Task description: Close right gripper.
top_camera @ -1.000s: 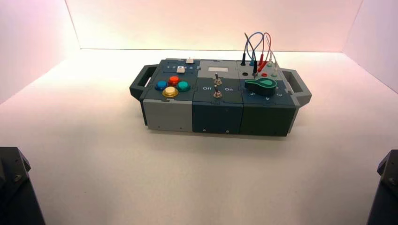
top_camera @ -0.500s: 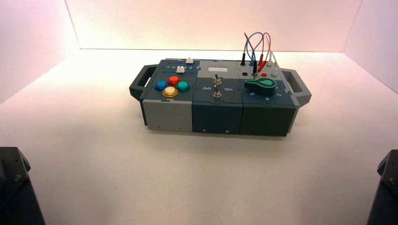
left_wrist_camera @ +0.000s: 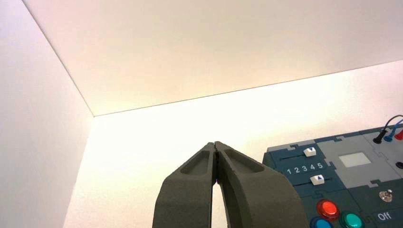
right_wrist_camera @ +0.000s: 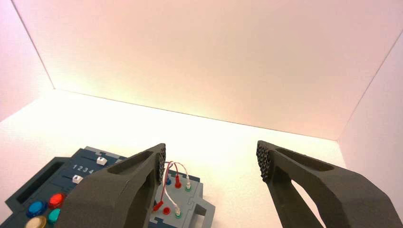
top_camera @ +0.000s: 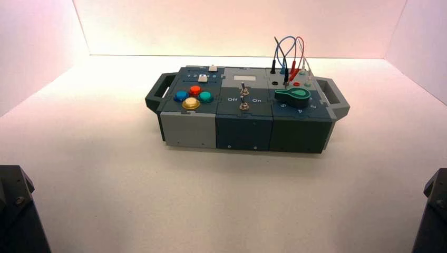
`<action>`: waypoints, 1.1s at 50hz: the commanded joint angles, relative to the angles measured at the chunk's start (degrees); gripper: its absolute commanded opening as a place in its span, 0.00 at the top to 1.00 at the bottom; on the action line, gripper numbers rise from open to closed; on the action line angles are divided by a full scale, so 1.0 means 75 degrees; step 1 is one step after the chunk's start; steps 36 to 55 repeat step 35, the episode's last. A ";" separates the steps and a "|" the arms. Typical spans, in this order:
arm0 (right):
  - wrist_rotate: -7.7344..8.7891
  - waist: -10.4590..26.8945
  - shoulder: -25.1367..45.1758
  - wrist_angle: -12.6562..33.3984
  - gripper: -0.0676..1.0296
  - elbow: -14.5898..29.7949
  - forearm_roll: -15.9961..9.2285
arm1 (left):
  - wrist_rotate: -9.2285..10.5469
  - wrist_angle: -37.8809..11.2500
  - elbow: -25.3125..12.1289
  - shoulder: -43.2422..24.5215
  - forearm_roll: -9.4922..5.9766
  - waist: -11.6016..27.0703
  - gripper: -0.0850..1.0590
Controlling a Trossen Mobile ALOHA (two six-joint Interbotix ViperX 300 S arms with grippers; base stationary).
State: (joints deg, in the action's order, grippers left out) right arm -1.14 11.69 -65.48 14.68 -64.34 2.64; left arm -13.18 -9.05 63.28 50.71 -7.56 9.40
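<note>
The right end effector (right_wrist_camera: pixel 211 161) has its fingers wide apart over nothing, probably waiting to close; the left end effector (left_wrist_camera: pixel 216 145) is together, parked away from the box (top_camera: pixel 245 113).

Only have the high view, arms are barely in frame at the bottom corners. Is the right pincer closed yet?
Observer: No. The right wrist view shows the right pincer wide open, nothing between its fingers.
Operator: And the left?
Observer: The left pincer is shut, tips touching, holding nothing.
Operator: Is either near the box?
Observer: No. Both wrist views show the box well beyond the tips, untouched.
Operator: What does the right one face?
Observer: The wires end of the box, seen between its fingers.
</note>
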 commanded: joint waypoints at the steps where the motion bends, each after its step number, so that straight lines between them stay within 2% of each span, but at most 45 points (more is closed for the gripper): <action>1: -0.0023 0.0023 0.0094 -0.0094 0.03 0.0152 -0.0023 | -0.0047 0.0105 -0.0246 -0.0047 0.0012 0.0012 0.95; 55: -0.0023 0.0023 0.0223 -0.0164 0.03 0.0176 -0.0035 | -0.0117 0.0141 -0.0328 -0.0117 0.0012 0.0012 0.95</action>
